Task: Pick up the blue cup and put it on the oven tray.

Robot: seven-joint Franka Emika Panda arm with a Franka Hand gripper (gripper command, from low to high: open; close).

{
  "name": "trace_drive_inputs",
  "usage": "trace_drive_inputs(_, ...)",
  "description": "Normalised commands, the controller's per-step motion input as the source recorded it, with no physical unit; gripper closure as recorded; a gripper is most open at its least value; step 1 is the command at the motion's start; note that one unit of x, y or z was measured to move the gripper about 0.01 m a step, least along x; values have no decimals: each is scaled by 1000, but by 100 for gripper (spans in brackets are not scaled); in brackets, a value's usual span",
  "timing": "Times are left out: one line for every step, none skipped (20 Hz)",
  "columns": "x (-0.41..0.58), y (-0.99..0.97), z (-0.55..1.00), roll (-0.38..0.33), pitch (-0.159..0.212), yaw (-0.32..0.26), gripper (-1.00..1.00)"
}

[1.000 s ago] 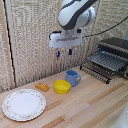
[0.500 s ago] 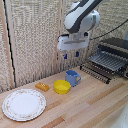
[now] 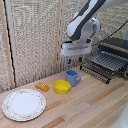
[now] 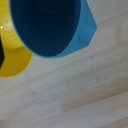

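Hovering above the blue cup (image 3: 73, 77), the tool (image 3: 70, 61) sat almost straight over it, which I judged to be the lineup for a descent onto the rim. The cup stood upright on the worktop (image 3: 90, 107) below the tool, touching or just beside the yellow bowl (image 3: 62, 87). The oven tray (image 3: 106, 63) lay off to the exterior view's right of the tool, near its height, projecting from the black toaster oven (image 3: 116, 49), so I expected a short carry. The fingers were spread wide; they held nothing. In the wrist view the cup (image 4: 47, 25) was cut off, blurred, its handle unclear, and a black fingertip showed at the left edge.
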Motion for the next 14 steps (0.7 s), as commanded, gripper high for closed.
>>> trace_drive_inputs(17,-243,-377,-11,49,63,-100)
trace_drive_inputs(11,-254,-389,-8,57,69,-100)
trace_drive_inputs(0,-269,-391,-4,62,71,-100)
trace_drive_inputs(0,-294,-409,-1,79,66,-100)
trace_drive_inputs(0,-280,-403,-9,94,62,-100)
trace_drive_inputs(3,-254,-371,-19,106,58,-100)
trace_drive_inputs(20,-226,-346,-25,102,61,-100)
trace_drive_inputs(40,-177,-309,-40,102,61,-100)
trace_drive_inputs(49,-151,-271,-40,85,68,-100)
trace_drive_inputs(46,-111,-266,-44,60,75,-100)
trace_drive_inputs(51,-66,-254,-46,17,85,-100)
trace_drive_inputs(111,-20,-237,-50,0,91,-100)
trace_drive_inputs(146,-14,-237,-46,0,96,-100)
trace_drive_inputs(183,-11,-214,-44,0,96,-100)
